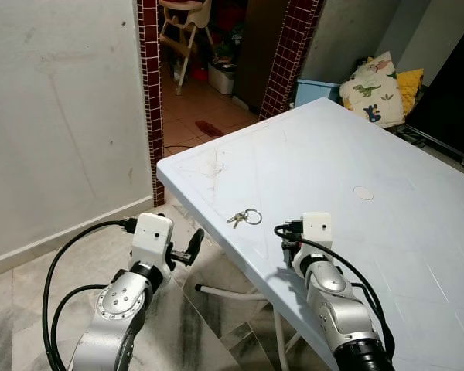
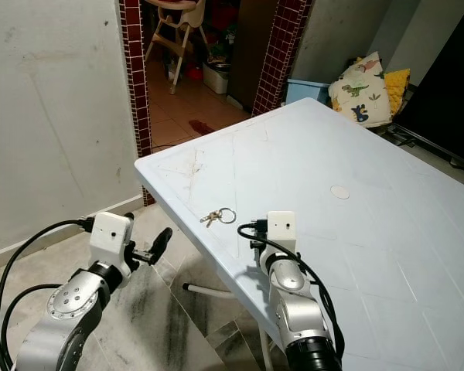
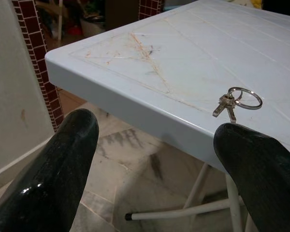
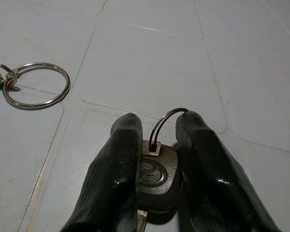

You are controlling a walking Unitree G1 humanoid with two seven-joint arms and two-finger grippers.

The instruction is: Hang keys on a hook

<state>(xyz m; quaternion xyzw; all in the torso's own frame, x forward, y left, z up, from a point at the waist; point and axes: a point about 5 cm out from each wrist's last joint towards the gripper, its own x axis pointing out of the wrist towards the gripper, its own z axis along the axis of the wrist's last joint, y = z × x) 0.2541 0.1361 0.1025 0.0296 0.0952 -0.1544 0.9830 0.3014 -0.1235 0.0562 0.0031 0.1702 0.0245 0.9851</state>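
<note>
My right gripper (image 4: 157, 126) rests low over the pale blue plastic table (image 1: 387, 232), shut on a black key fob (image 4: 153, 180) with a thin wire loop sticking up between the fingers. A steel key ring with small keys (image 1: 244, 217) lies flat on the table near its front-left edge, just ahead and to the left of that gripper. The same ring with small keys (image 4: 35, 85) sits close by in the right wrist view. My left gripper (image 1: 192, 245) hangs open beside the table, just above the height of its top, with nothing between its fingers.
A small white disc (image 1: 363, 193) lies further along the table. White table legs (image 1: 240, 294) stand over the marble floor. Red-tiled pillars (image 1: 150, 93) frame a doorway with a high chair (image 1: 185, 31). Cushions (image 1: 375, 85) and a dark screen (image 1: 456, 93) are at far right.
</note>
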